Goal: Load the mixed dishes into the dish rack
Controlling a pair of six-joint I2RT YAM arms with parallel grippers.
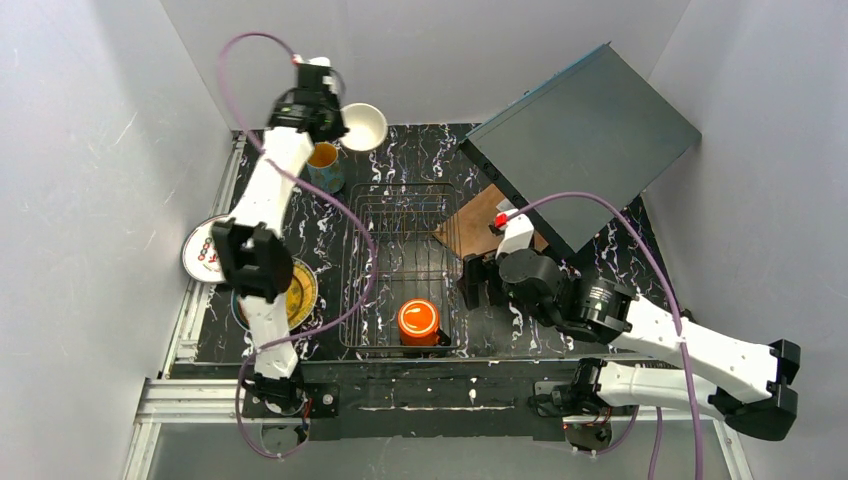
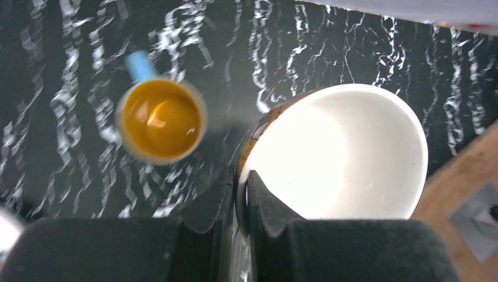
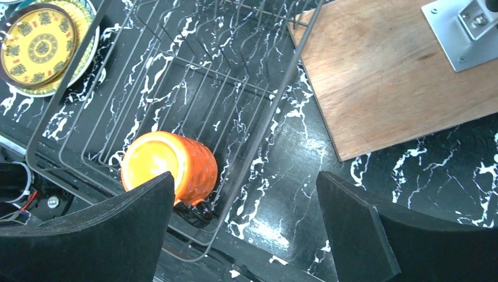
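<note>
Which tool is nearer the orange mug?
Right. The right tool hangs open beside the dish rack, just right of the orange mug; the left tool is far back, clamped on the rim of the white-and-tan bowl.

The top view looks down from above the near edge over the whole black marbled table. The left wrist view faces down, close over a white-and-tan ceramic bowl. The right wrist view faces down over a thin dark wire dish rack. The top view shares both.
</note>
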